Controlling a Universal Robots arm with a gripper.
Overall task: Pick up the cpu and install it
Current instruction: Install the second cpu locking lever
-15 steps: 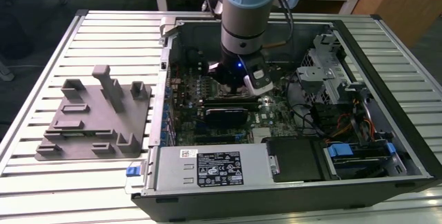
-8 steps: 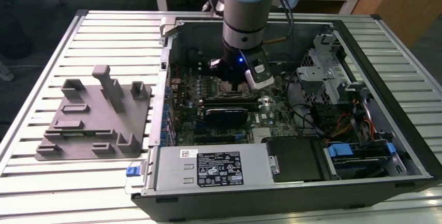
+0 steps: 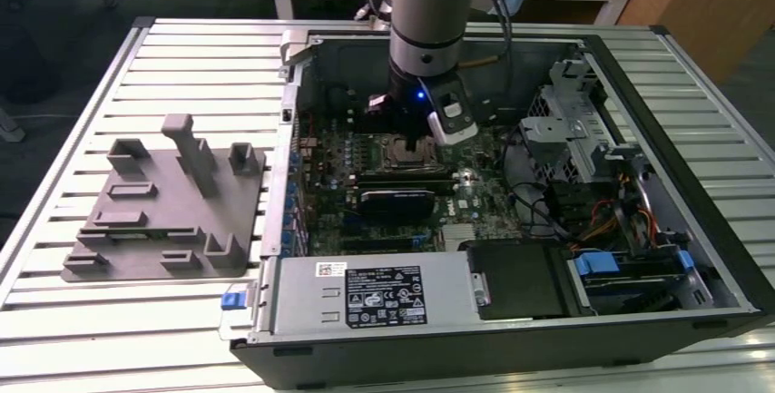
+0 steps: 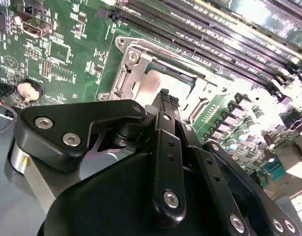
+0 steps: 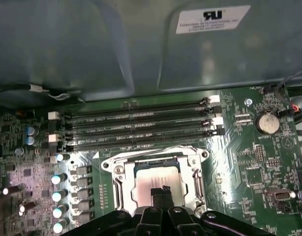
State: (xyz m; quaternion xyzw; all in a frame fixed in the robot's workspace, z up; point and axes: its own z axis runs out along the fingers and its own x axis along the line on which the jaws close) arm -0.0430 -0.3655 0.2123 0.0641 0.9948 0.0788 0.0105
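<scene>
The gripper (image 5: 160,192) is seen low over the socket (image 5: 160,184) on the green board (image 5: 268,162), its two dark fingers (image 4: 168,105) drawn close together with their tips at the top face of the chip (image 5: 151,189). The fingers appear clenched, with almost no gap between them, though whether anything is pinched cannot be made out. The chip, silver-topped, is seen lying flat inside the metal socket frame, in both wrist views (image 4: 158,81). Contact between fingertips and chip seems likely but is partly hidden by the gripper's own links.

Just beside the socket, four long memory slots (image 5: 141,128) are laid out in parallel, and a row of small round capacitors (image 5: 58,196) is lined up along the socket's other side. A coin battery (image 5: 266,122) is set further off on the board.

In the exterior view, the arm (image 3: 430,12) is lowered into the open computer case (image 3: 630,93), which rests on a slatted table (image 3: 181,57). A grey tray (image 3: 170,202) with upright blocks is placed on the table at the exterior view's left, well apart from the case's inside.
</scene>
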